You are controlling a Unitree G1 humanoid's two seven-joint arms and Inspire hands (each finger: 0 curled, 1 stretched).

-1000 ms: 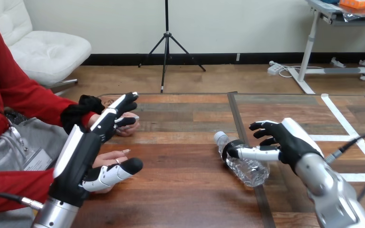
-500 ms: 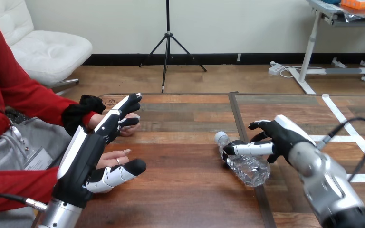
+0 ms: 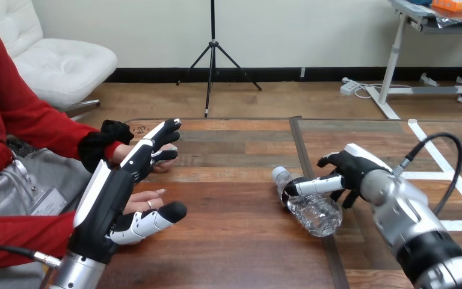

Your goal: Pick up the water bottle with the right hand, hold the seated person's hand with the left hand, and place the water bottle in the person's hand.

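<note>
Nothing's done yet: the water bottle (image 3: 313,214) lies on its side on the worktop (image 3: 234,241), well right of the person's near hand (image 3: 147,199), with your right robot hand (image 3: 352,171) on its cap end, can't tell if it's gripping. Your left robot hand (image 3: 105,201) hangs spread wide just over that hand, not closed on it, so lift, hold and handover remain.

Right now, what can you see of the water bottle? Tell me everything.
The water bottle is clear, thin, crinkled plastic with a pale cap. It lies on its side on the wooden table, right of centre, with the cap end pointing away and to the left and the base nearer the robot. The right hand reaches across its upper part near the neck. It is not lifted.
</note>
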